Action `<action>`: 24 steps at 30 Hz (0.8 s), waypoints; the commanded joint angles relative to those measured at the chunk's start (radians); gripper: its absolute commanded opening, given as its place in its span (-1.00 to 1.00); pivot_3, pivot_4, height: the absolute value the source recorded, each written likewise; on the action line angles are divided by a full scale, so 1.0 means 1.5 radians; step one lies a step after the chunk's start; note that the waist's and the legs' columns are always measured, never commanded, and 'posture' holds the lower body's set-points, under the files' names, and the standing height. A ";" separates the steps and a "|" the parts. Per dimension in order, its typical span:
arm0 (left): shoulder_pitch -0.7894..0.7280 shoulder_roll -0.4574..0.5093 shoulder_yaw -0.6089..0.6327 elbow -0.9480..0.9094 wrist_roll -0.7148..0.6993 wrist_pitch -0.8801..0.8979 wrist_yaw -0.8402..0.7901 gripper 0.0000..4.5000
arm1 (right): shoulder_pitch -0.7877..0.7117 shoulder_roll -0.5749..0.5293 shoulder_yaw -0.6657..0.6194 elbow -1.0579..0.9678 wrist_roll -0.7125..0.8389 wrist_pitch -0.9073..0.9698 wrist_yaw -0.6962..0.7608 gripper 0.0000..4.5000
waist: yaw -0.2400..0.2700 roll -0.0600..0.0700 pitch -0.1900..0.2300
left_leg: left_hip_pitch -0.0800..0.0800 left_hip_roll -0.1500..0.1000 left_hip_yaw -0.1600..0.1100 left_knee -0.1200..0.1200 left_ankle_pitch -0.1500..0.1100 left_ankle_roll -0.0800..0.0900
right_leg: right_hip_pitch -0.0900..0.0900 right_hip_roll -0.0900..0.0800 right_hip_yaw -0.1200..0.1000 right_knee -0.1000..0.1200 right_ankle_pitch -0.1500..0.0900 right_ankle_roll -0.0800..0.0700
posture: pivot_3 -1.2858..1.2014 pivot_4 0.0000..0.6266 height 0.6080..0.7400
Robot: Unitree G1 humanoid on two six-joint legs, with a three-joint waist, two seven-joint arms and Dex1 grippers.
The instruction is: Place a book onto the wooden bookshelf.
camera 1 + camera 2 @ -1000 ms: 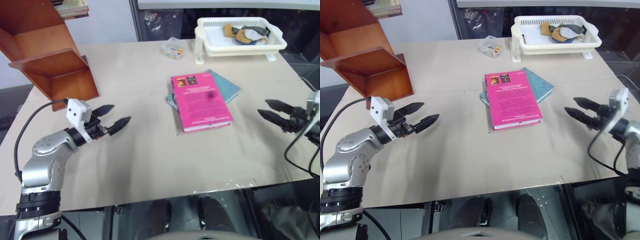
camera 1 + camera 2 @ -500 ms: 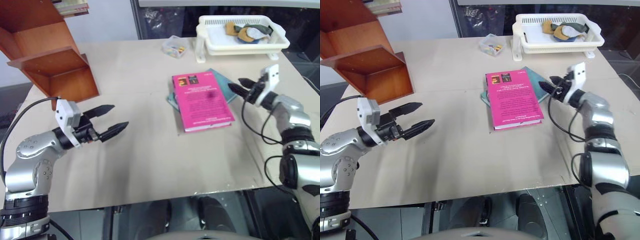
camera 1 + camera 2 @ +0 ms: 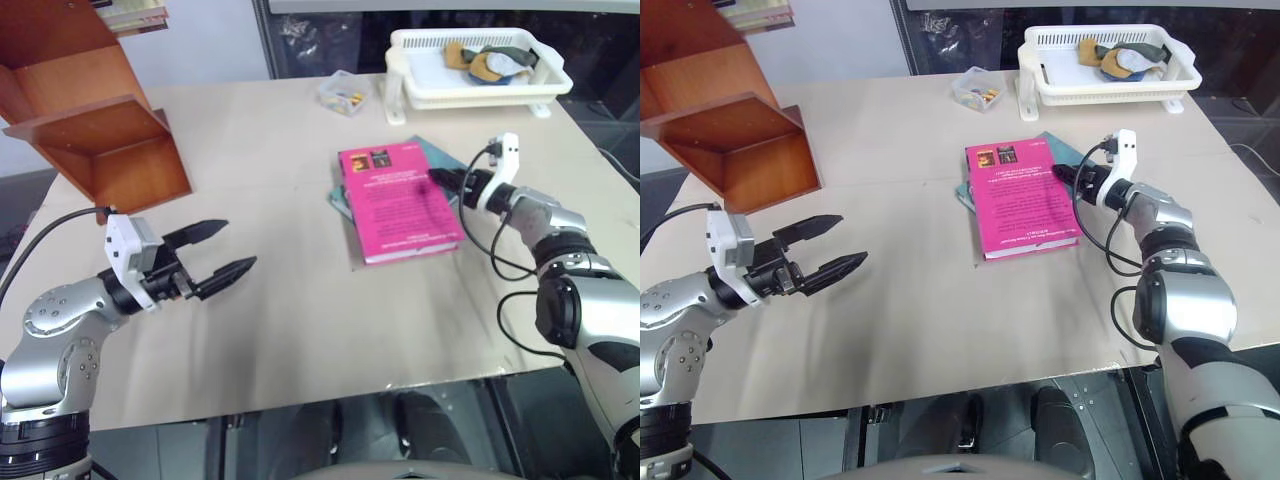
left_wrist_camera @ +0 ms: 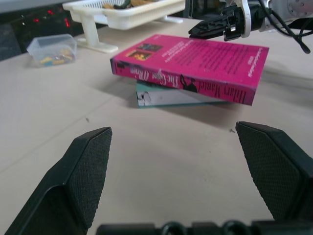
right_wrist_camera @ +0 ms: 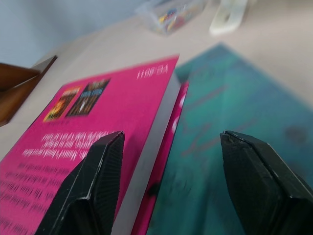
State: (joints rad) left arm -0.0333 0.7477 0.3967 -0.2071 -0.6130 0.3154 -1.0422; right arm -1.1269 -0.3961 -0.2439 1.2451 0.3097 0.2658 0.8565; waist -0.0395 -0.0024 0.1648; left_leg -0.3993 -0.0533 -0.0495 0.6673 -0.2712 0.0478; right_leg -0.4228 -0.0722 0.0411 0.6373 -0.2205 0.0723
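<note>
I see my left pincer [image 3: 222,250] nearest, hovering above the bench [image 3: 300,330] with its two black fingers spread wide and nothing between them. Beyond it and off toward my right arm, the book [image 3: 398,202] lies flat, cover up, resting on a teal-blue book [image 3: 452,170]. My right pincer [image 3: 1064,177] sits at the pink book's right edge, fingers parted, one above the cover and the other over the teal cover; contact unclear. The wooden bookshelf [image 3: 95,120] stands well beyond the left pincer. Farther still: a small clear box [image 3: 343,94] and a white basket tray [image 3: 480,85].
</note>
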 commanded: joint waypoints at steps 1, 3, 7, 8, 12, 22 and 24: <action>0.002 0.004 0.017 -0.028 -0.007 -0.012 0.008 0.99 | -0.027 0.006 -0.001 -0.010 -0.005 -0.005 0.038 0.41 | -0.003 0.000 0.000 | 0.000 0.000 0.000 0.000 0.000 0.000 | 0.000 0.000 0.000 0.000 0.000 0.000 | 0.03 -0.52 1.00; 0.003 0.000 0.020 -0.030 -0.012 -0.010 0.013 0.99 | -0.032 0.010 -0.003 -0.008 -0.007 -0.004 0.050 0.41 | -0.003 0.000 0.000 | 0.000 0.000 0.000 0.000 0.000 0.000 | -0.001 0.000 0.000 0.001 0.000 0.000 | 0.03 -0.52 1.00; 0.008 0.000 0.019 -0.032 -0.011 -0.011 0.017 0.99 | -0.038 0.016 -0.001 -0.004 -0.014 0.005 0.075 0.41 | -0.003 0.000 0.000 | 0.000 0.000 0.000 0.000 0.000 0.000 | -0.001 0.000 0.000 0.001 0.000 0.000 | 0.03 -0.52 1.00; 0.009 -0.001 0.019 -0.033 -0.012 -0.011 0.018 0.99 | -0.039 0.018 0.001 -0.004 -0.017 0.007 0.080 0.41 | -0.003 0.000 0.000 | 0.000 0.000 0.000 0.000 0.000 0.000 | -0.001 0.000 0.000 0.001 0.000 0.000 | 0.03 -0.52 1.00; 0.017 -0.001 0.023 -0.037 -0.014 -0.009 0.025 0.99 | -0.038 0.022 0.015 -0.005 -0.033 0.008 0.120 0.41 | -0.003 0.000 0.000 | 0.000 0.000 0.000 0.000 0.000 0.000 | -0.001 0.000 0.000 0.001 0.000 0.000 | 0.03 -0.52 1.00; 0.024 0.000 0.020 -0.037 -0.014 -0.011 0.030 0.99 | -0.035 0.024 0.025 -0.009 -0.050 0.008 0.164 0.41 | -0.003 0.000 0.000 | 0.000 0.000 0.000 0.000 0.000 0.000 | -0.001 0.000 0.000 0.001 0.000 0.000 | 0.03 -0.52 1.00; 0.020 0.000 0.018 -0.034 -0.013 -0.012 0.030 0.99 | -0.035 0.025 0.024 -0.009 -0.052 0.006 0.164 0.41 | -0.003 0.000 0.000 | 0.000 0.000 0.000 0.000 0.000 0.000 | -0.001 0.000 0.000 0.001 0.000 0.000 | 0.03 -0.52 1.00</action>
State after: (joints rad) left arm 0.0041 0.7407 0.4024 -0.2268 -0.6226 0.3157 -0.9989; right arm -1.1504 -0.3566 -0.2036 1.2529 0.2300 0.2837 1.0885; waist -0.0438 -0.0020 0.1651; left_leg -0.3993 -0.0533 -0.0492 0.6673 -0.2712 0.0476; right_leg -0.4240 -0.0720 0.0417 0.6387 -0.2205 0.0724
